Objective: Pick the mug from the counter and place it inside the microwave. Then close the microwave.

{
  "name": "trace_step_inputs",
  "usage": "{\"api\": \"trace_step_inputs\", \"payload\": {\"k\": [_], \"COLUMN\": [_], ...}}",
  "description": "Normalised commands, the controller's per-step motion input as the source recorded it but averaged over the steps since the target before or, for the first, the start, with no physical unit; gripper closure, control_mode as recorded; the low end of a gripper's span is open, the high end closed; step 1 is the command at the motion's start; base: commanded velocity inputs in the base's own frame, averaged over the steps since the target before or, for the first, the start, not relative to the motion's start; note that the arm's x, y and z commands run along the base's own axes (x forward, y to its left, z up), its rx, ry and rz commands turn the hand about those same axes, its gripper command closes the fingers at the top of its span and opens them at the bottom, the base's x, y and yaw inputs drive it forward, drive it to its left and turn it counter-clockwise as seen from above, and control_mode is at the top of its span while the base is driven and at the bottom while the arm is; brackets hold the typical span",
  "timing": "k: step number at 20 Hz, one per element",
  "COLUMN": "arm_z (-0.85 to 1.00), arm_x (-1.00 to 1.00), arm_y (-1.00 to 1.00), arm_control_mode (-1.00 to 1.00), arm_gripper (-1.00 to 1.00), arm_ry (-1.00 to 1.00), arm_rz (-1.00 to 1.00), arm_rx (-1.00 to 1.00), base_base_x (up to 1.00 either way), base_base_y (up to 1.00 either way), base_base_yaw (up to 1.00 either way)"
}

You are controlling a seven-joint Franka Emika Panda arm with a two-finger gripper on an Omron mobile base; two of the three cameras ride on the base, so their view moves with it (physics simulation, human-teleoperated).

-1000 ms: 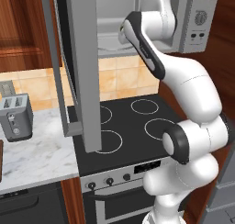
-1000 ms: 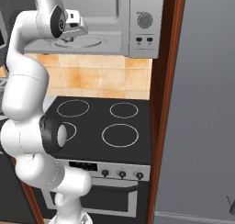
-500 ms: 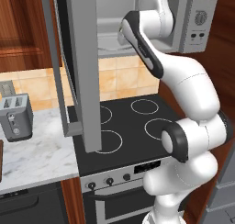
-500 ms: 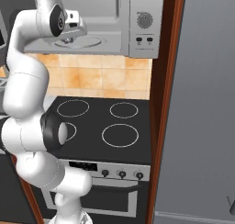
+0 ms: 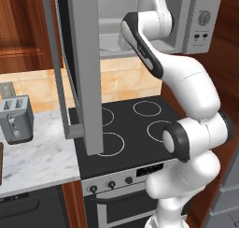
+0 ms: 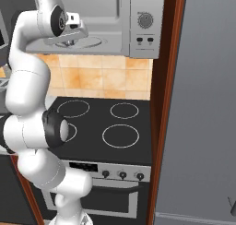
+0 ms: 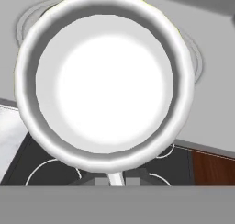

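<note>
The mug (image 7: 104,78) is being held by the gripper (image 7: 114,181), whose fingers are being kept clamped narrowly on the handle; its open mouth is being viewed from directly above in the hand view. It is being held over the grey floor and round turntable of the microwave (image 6: 115,21), at the cavity's front edge. The microwave door (image 5: 81,68) is being left swung wide open above the stovetop (image 5: 135,133). A toaster (image 5: 16,119) is being seen on the counter (image 5: 37,157).

White mug (image 7: 105,81), silver-grey microwave (image 5: 205,21), white-grey marbled counter (image 5: 37,157)
</note>
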Motion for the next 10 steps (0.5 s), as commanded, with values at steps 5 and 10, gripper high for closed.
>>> {"api": "trace_step_inputs", "payload": {"k": [5, 10], "arm_z": [-0.05, -0.01], "arm_x": [0.08, 0.11], "arm_y": [0.0, 0.0], "arm_control_mode": [-1.0, -1.0], "arm_gripper": [1.0, 1.0], "arm_ry": [0.03, 0.04], "arm_rz": [0.0, 0.0], "arm_rx": [-0.03, -0.04], "base_base_x": [0.0, 0.0], "base_base_y": [0.0, 0.0], "base_base_yaw": [0.0, 0.0]}}
